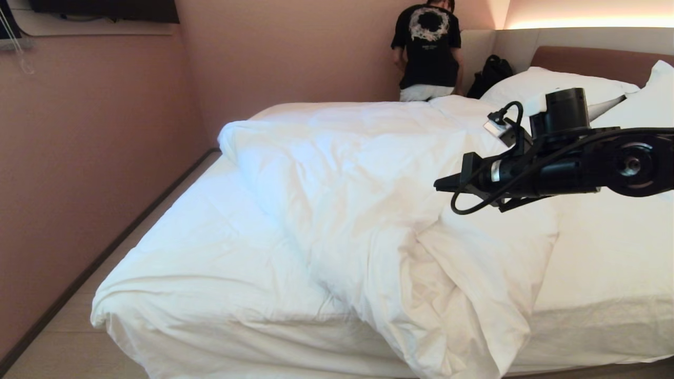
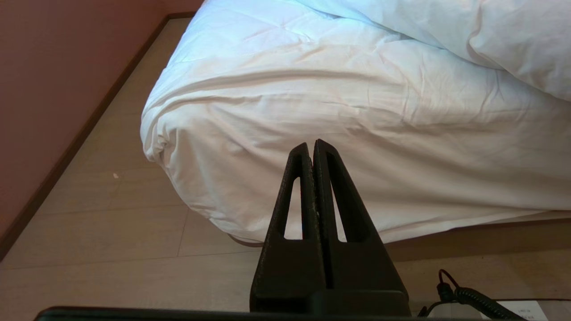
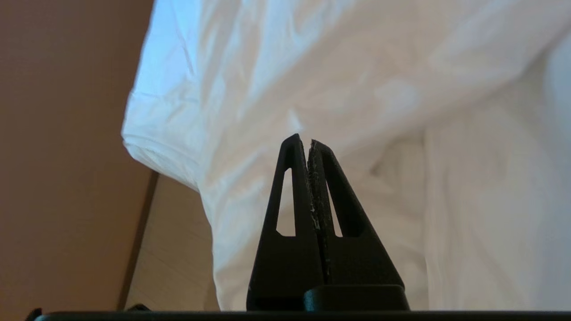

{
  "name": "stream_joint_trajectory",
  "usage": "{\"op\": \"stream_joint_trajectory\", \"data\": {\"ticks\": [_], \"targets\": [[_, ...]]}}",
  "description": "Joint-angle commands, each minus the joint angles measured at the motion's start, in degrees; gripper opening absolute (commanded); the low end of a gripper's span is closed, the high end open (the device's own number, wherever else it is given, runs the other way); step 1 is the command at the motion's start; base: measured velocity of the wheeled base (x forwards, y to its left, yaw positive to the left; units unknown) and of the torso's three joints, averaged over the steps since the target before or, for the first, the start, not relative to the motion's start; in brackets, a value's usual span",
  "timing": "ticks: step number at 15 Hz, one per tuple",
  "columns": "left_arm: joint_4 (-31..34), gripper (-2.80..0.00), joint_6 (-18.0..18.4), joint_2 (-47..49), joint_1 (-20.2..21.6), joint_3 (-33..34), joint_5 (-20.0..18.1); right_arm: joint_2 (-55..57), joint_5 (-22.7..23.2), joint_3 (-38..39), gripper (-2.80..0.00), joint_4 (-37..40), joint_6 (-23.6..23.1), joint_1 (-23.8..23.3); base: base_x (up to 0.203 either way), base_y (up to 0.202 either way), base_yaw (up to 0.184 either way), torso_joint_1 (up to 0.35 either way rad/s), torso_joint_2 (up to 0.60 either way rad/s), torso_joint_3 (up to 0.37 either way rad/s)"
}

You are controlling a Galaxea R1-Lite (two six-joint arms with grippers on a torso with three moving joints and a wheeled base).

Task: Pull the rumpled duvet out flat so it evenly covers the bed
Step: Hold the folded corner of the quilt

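Head view: your right gripper [image 1: 447, 184] hangs above the bunched duvet [image 1: 368, 210], which lies diagonally across the bed [image 1: 200, 263] beneath it. A person [image 1: 429, 50] stands beyond.

Left wrist view: your left gripper [image 2: 312, 147] is closed, empty, with the mattress corner ahead.

Right wrist view: fingers [image 3: 292, 178] pressed together, nothing gripped, duvet ahead.

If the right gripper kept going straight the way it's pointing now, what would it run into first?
Most likely the duvet: white rumpled fabric fills the right wrist view just past the shut right gripper. How near it is cannot be told; in the head view the gripper hangs above the bed.
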Motion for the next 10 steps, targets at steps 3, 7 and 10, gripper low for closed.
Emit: {"op": "stream_joint_trajectory", "data": {"ticks": [3, 7, 10], "targets": [[0.04, -2.8, 0.03, 0.0, -0.01, 0.0, -0.02, 8.69, 3.26, -8.48, -2.8, -6.0, 3.99, -1.78, 0.0, 0.0, 0.0, 0.0, 0.0, 0.0], [0.04, -2.8, 0.03, 0.0, -0.01, 0.0, -0.02, 16.0, 3.21, -19.18, -2.8, -1.48, 6.92, -5.52, 0.0, 0.0, 0.0, 0.0, 0.0, 0.0], [0.04, -2.8, 0.03, 0.0, -0.01, 0.0, -0.02, 19.97, 3.28, -23.46, -2.8, 1.37, 7.03, -8.56, 0.0, 0.0, 0.0, 0.0, 0.0, 0.0]]}}
